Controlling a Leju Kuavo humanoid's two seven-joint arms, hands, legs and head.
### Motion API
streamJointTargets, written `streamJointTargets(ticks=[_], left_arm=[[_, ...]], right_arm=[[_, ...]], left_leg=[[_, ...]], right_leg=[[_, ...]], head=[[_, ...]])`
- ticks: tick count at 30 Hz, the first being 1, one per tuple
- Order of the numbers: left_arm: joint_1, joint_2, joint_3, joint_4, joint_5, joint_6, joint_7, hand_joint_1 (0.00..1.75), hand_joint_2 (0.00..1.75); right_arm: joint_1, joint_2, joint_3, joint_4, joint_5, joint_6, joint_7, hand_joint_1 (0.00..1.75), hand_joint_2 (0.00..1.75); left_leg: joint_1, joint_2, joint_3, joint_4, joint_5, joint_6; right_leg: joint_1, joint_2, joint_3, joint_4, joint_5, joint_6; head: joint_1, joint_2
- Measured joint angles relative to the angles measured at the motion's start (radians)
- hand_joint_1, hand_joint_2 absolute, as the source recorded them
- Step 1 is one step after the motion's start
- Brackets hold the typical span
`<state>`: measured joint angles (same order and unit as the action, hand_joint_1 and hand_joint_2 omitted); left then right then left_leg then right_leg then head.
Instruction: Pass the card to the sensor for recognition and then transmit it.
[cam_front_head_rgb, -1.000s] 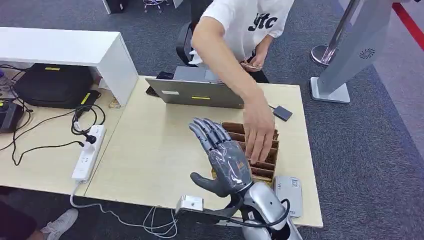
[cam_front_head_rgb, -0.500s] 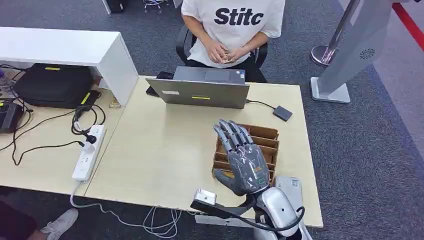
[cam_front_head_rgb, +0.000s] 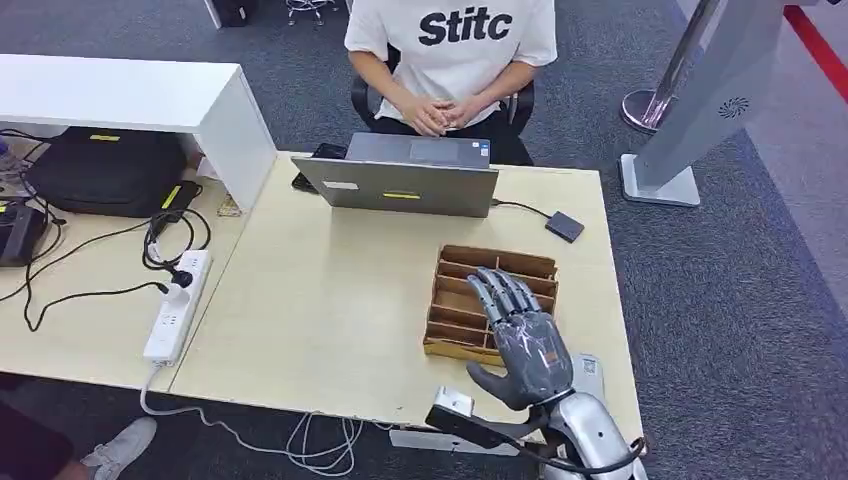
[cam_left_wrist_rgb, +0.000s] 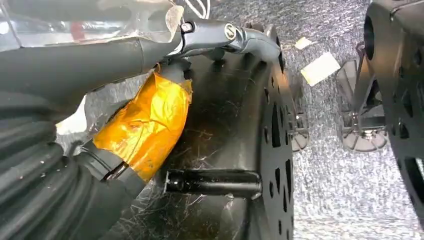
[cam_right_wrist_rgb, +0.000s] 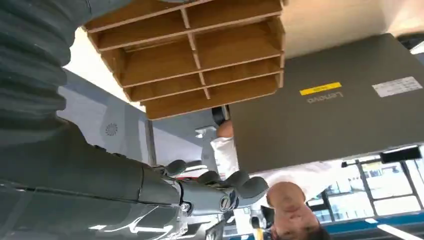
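Observation:
My right hand (cam_front_head_rgb: 522, 340) hovers open with its fingers spread and nothing in it, over the near right corner of the wooden divided box (cam_front_head_rgb: 480, 290). In the right wrist view the fingers (cam_right_wrist_rgb: 220, 192) stretch out straight, and the box (cam_right_wrist_rgb: 200, 50) shows bare compartments. A grey card sensor (cam_front_head_rgb: 590, 372) lies flat at the near right table edge, partly covered by my right wrist. My left hand (cam_left_wrist_rgb: 150, 120) hangs beside my body over the carpet, with a finger (cam_left_wrist_rgb: 230, 37) stretched out and nothing in it.
A grey laptop (cam_front_head_rgb: 405, 185) stands at the far side of the light wooden table (cam_front_head_rgb: 320, 300), with a small dark device (cam_front_head_rgb: 565, 226) cabled beside it. A person (cam_front_head_rgb: 455, 50) sits behind it with clasped hands. A power strip (cam_front_head_rgb: 175, 305) lies on the left.
The person has pulled their arm back from the wooden box and now sits with hands clasped. My right hand has moved right and toward the near edge, staying open.

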<state>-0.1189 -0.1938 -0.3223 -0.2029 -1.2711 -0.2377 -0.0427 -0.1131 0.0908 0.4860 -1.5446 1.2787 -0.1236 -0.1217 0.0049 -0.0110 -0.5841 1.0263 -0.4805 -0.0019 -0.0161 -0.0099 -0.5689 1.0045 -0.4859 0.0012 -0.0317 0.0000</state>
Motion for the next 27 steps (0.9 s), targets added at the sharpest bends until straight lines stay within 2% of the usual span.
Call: streamJointTargets(ticks=[9,14,22,25,27], left_arm=[[0.007,-0.005,0.061,0.000,0.039,0.016,0.019,0.00,1.75],[0.011,-0.009,0.110,0.000,0.065,0.030,0.034,0.00,1.75],[0.014,-0.014,0.163,0.000,0.079,0.043,0.043,0.00,1.75],[0.016,-0.015,0.180,0.000,0.093,0.049,0.052,0.00,1.75],[0.017,-0.015,0.195,0.000,0.100,0.053,0.054,0.00,1.75]], right_arm=[[0.016,-0.032,-0.009,-0.019,0.055,0.004,0.024,0.00,1.75],[0.035,-0.035,-0.010,-0.008,0.149,-0.005,0.058,0.00,1.75],[0.051,-0.035,-0.008,0.038,0.218,-0.022,0.082,0.00,1.75],[0.052,-0.035,0.000,0.046,0.264,-0.030,0.104,0.00,1.75],[0.053,-0.035,0.013,0.051,0.285,-0.040,0.145,0.00,1.75]], left_leg=[[0.000,0.000,0.000,0.000,0.000,0.000],[0.000,0.000,0.000,0.000,0.000,0.000],[0.000,0.001,0.000,0.000,0.000,0.000],[0.000,0.001,0.000,0.000,0.000,0.000],[0.000,0.001,0.000,0.000,0.000,0.000]], right_leg=[[0.000,0.000,0.000,0.000,0.000,0.000],[0.000,0.000,0.000,0.000,0.000,0.000],[0.000,0.000,0.000,0.000,0.000,0.000],[0.000,0.000,0.000,0.000,0.000,0.000],[0.000,0.000,0.000,0.000,0.000,0.000]], head=[[0.000,0.000],[0.000,0.000],[0.000,0.000],[0.000,0.000],[0.000,0.000]])
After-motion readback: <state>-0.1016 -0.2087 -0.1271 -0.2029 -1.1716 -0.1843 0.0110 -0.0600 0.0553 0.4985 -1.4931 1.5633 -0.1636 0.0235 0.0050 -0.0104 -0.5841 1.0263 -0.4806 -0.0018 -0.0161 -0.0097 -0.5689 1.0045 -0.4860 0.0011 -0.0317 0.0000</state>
